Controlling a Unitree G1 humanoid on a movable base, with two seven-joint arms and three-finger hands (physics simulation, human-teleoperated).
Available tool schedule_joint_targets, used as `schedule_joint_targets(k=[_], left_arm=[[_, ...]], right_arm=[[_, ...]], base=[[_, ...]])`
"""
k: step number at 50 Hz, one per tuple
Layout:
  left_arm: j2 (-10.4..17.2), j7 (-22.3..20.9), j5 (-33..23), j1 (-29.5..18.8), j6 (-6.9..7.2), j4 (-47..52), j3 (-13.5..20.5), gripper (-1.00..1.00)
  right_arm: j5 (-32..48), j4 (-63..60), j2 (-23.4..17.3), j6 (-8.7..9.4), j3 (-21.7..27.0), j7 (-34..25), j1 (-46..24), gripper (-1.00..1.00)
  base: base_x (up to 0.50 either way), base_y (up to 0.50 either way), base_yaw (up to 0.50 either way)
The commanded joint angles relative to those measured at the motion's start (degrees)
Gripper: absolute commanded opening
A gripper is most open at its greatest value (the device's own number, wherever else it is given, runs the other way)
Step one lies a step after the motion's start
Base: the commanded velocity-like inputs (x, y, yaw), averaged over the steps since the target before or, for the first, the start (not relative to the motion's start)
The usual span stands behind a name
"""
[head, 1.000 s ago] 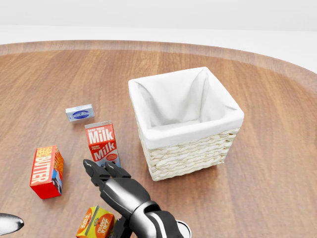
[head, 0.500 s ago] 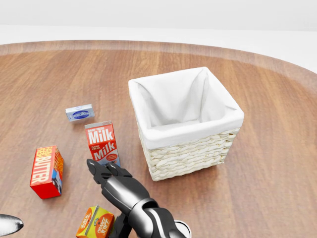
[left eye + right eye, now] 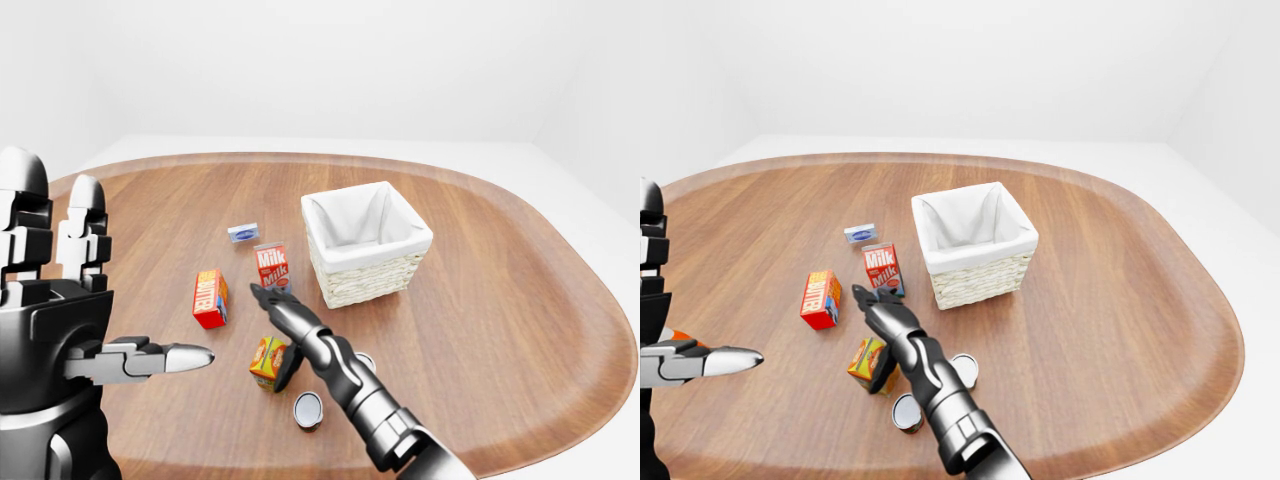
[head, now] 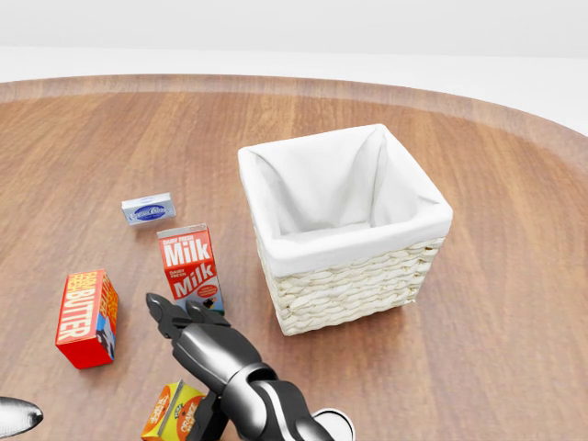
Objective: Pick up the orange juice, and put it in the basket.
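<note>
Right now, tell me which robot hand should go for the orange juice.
The right robot hand. Its arm already reaches over the table and passes right beside the orange juice. The left robot hand is raised at the left-eye view's left edge, open, well away from the carton.

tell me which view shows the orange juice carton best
The left-eye view: the orange juice carton shows whole on the table beside the right arm. The right-eye view shows it nearly as well. The head view cuts it at the bottom edge, partly behind the arm.
</note>
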State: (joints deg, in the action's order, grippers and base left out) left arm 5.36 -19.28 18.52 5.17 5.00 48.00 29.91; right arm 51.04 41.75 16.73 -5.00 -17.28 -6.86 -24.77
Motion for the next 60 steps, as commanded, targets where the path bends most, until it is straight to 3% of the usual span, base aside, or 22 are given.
schedule_joint_targets(k=[1,27,28,29,60], left_arm=[[0.0,0.0,0.0,0.0,0.0,-0.2,0.0,1.0],[0.1,0.1,0.2,-0.1,0.0,-0.2,0.0,1.0],[0.1,0.1,0.3,0.0,0.0,0.0,0.0,1.0],[0.0,0.0,0.2,0.0,0.0,-0.1,0.0,1.0],[0.0,0.1,0.2,0.1,0.0,-0.2,0.0,1.0]], right_arm=[[-0.9,4.9,1.0,0.0,0.6,2.1,-2.1,1.0],[-3.3,20.9,3.3,0.0,3.1,8.8,-7.6,1.0],[-3.6,21.9,3.3,0.0,3.4,9.3,-8.0,-0.15],[-3.8,22.3,3.3,0.0,3.6,9.6,-8.1,-1.0],[-3.9,24.2,3.3,0.0,3.9,11.3,-9.0,-1.0]], base=[[0.0,0.0,0.0],[0.0,0.0,0.0],[0.0,0.0,0.0],[0.0,0.0,0.0],[0.0,0.0,0.0]])
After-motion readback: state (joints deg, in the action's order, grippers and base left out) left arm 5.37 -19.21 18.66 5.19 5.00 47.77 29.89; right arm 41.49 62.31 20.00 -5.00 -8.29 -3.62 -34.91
